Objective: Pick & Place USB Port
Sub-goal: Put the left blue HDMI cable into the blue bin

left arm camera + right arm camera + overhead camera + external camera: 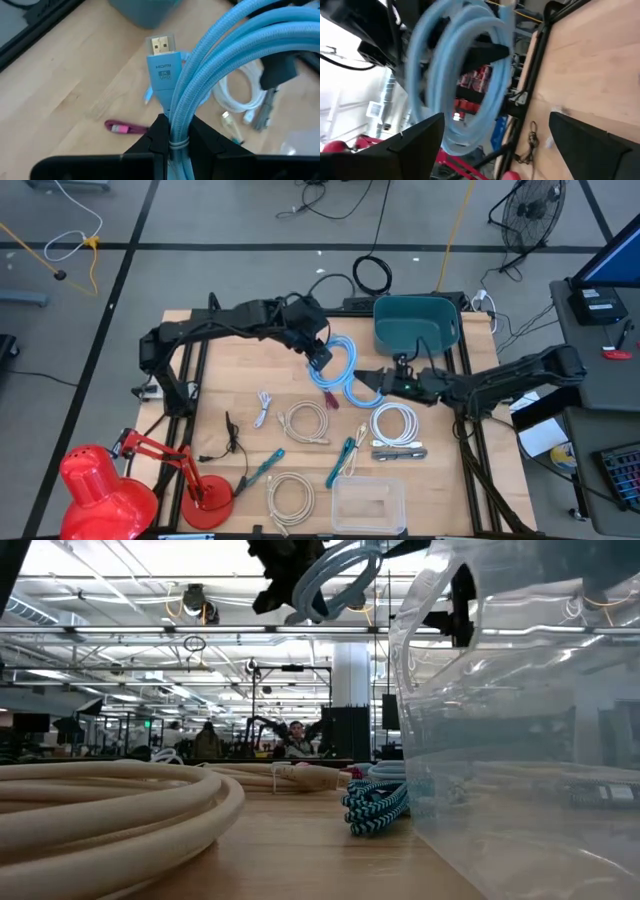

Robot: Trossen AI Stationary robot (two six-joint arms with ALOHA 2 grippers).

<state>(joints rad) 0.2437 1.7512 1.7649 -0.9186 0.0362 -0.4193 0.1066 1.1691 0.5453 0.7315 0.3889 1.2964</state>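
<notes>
A light-blue cable coil (341, 371) with a plug marked HDMI (162, 65) hangs above the table's middle, in front of the teal bin (416, 326). My left gripper (320, 356) is shut on it; the low view shows the coil (335, 580) high over the tabletop. My right gripper (373, 380) stands open just to the coil's right, pointing at it and touching nothing. In the right wrist view, the coil (462, 75) hangs ahead of the open gripper (497, 120). A flat grey bar-shaped device (399, 452) lies on the table near the front right. My left gripper pinches the coil's gathered strands (173, 131) between its two fingers, at the tie just behind the HDMI plug. The fingers slant down from the table's left and far side. The coil is lifted clear of the table, its loops reaching out beyond the fingertips.
Lying on the wood are a white coil (393, 423), two cream coils (305, 420) (290, 496), a teal-striped cable (375, 806), a small white cable (263, 406), a black cable (230, 440) and a teal tool (340, 461). A clear box (368, 503) and a red lamp (100, 492) stand at the near edge.
</notes>
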